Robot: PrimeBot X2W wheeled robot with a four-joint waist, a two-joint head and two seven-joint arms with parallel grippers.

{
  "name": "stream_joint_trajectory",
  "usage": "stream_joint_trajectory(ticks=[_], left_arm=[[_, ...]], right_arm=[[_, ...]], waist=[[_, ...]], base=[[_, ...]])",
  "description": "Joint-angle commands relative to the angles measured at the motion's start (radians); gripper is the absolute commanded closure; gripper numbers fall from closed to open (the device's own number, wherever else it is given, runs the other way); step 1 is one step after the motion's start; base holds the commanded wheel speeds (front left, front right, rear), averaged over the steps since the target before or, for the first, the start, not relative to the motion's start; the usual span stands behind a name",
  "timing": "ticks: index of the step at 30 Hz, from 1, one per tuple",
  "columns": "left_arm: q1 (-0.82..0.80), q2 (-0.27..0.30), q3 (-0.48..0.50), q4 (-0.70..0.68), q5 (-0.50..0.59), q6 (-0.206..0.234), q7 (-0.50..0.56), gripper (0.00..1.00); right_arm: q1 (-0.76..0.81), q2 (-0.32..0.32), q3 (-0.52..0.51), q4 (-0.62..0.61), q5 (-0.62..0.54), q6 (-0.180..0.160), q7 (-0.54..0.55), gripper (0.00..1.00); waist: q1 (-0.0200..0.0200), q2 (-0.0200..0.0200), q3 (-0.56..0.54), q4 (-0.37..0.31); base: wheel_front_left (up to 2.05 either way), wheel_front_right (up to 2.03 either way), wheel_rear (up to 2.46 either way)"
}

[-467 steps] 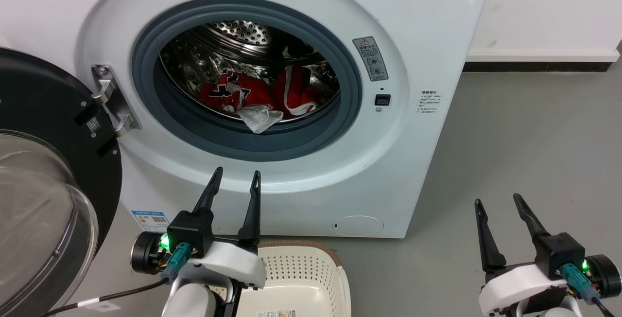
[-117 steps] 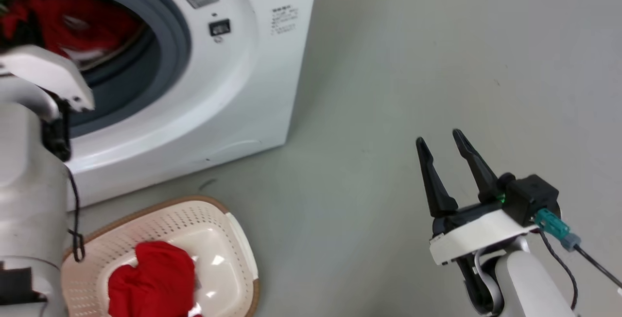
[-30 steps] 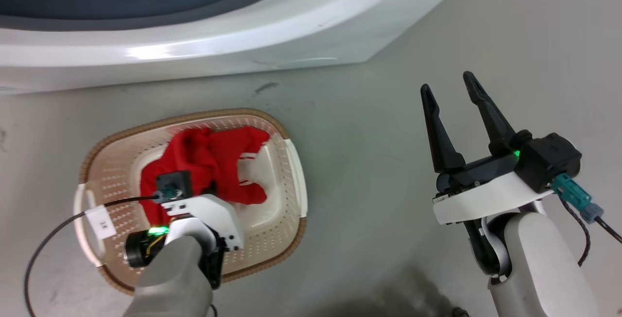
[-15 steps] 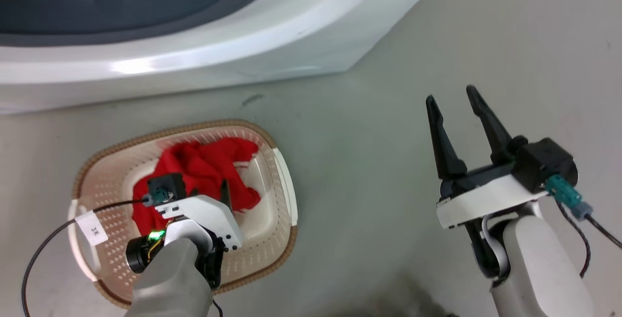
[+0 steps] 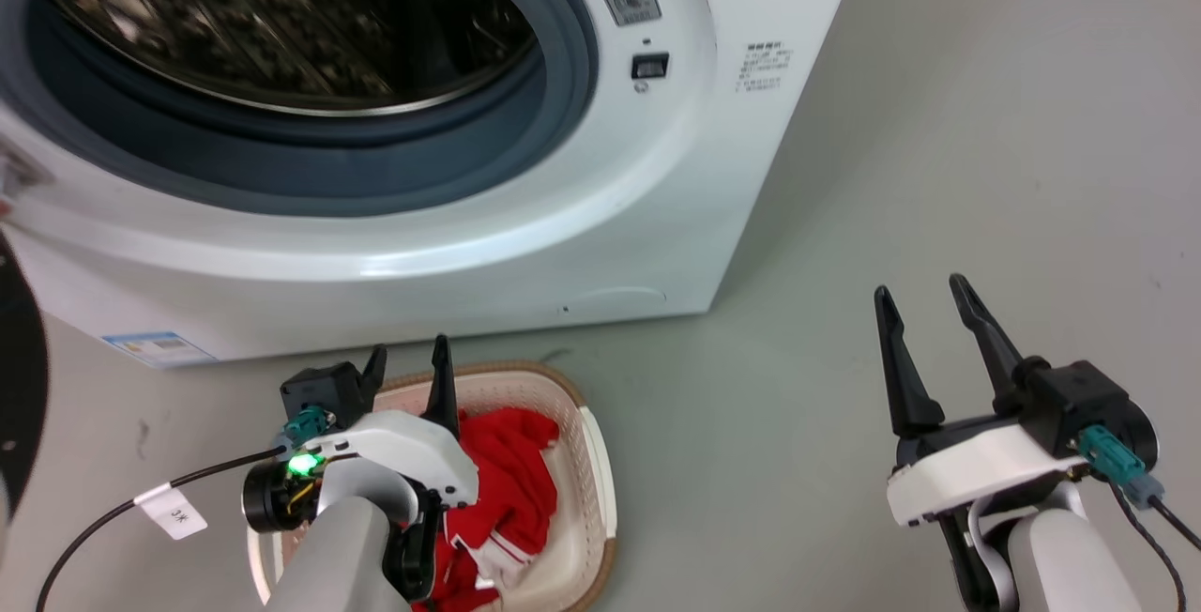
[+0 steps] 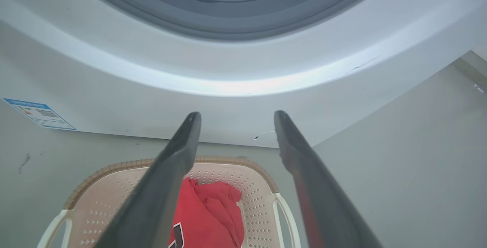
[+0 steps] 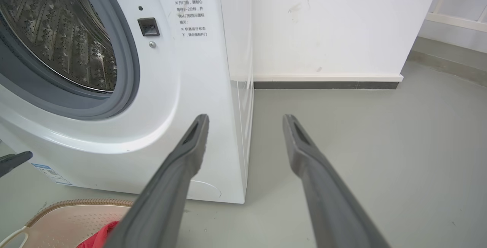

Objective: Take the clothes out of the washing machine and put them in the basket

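The washing machine (image 5: 600,199) stands with its round opening uncovered; the part of the steel drum (image 5: 281,21) that shows is bare metal, blurred. The basket (image 5: 593,462) sits on the floor in front of it, holding red clothes (image 5: 511,481) with white trim. My left gripper (image 5: 408,359) hovers open over the basket's far rim, fingers pointing at the washer's front and holding nothing. In the left wrist view, basket (image 6: 232,161) and clothes (image 6: 213,210) lie below the open left gripper (image 6: 236,116). My right gripper (image 5: 924,298) is open and empty over bare floor to the right.
The black-framed door (image 5: 19,377) hangs open at the far left. Grey floor (image 5: 938,171) stretches right of the washer. In the right wrist view a white wall (image 7: 335,23) with a dark skirting strip stands behind the washer (image 7: 182,88).
The head camera has tilted up, bringing the drum opening into view. My left gripper has lifted off the red clothes and swung from pointing down into the basket to pointing forward.
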Motion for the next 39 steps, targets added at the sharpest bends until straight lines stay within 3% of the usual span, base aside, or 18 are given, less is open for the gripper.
stream_joint_trajectory(ticks=[1,16,24,39], left_arm=[[0.019,-0.001,0.006,-0.019,0.011,0.002,-0.002,0.0],[0.221,-0.006,0.011,-0.579,0.232,0.037,-0.002,0.0],[0.321,0.012,0.004,-0.627,0.289,0.041,-0.002,0.0],[0.402,0.025,0.007,-0.605,0.281,0.049,-0.002,0.0]], right_arm=[[0.017,0.0,-0.003,-0.008,-0.004,-0.001,0.004,0.0],[0.142,0.0,-0.037,-0.18,-0.09,-0.001,0.094,0.0],[0.197,0.0,-0.044,-0.21,-0.103,-0.001,0.126,0.0],[0.241,0.0,-0.038,-0.214,-0.086,-0.001,0.147,0.0]], waist=[[0.0001,-0.0001,-0.058,0.028],[0.0001,-0.0001,-0.217,0.091],[0.0001,-0.0001,-0.272,0.12],[0.0001,-0.0001,-0.319,0.12]], base=[[0.0,0.0,0.0],[0.0,0.0,0.0],[0.0,0.0,0.0],[0.0,0.0,0.0]])
